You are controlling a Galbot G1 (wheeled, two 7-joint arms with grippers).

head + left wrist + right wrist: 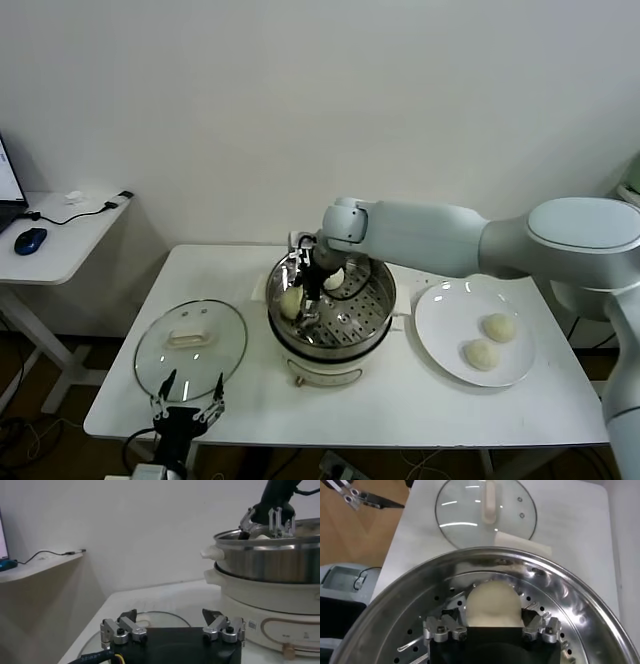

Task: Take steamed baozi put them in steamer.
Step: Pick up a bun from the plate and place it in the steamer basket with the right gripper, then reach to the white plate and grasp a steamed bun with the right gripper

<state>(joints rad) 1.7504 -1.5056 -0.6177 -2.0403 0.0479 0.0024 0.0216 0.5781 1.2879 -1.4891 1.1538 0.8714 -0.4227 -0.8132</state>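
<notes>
The steel steamer (380,312) stands mid-table on its white base, and also shows in the left wrist view (265,555). My right gripper (298,298) reaches into its left side, open around a cream baozi (289,302) low over the perforated tray. In the right wrist view the bun (492,602) sits between the jaws of the right gripper (492,619), inside the steamer rim (570,595). A second baozi (335,280) lies at the back of the tray. Two more baozi (498,326) (482,354) lie on the white plate (440,310). My left gripper (187,398) is open and idle at the table's front left edge.
The glass lid (190,345) with a white handle lies flat left of the steamer, just beyond my left gripper (170,616); it also shows in the right wrist view (470,515). A side desk (60,240) with a blue mouse stands further left.
</notes>
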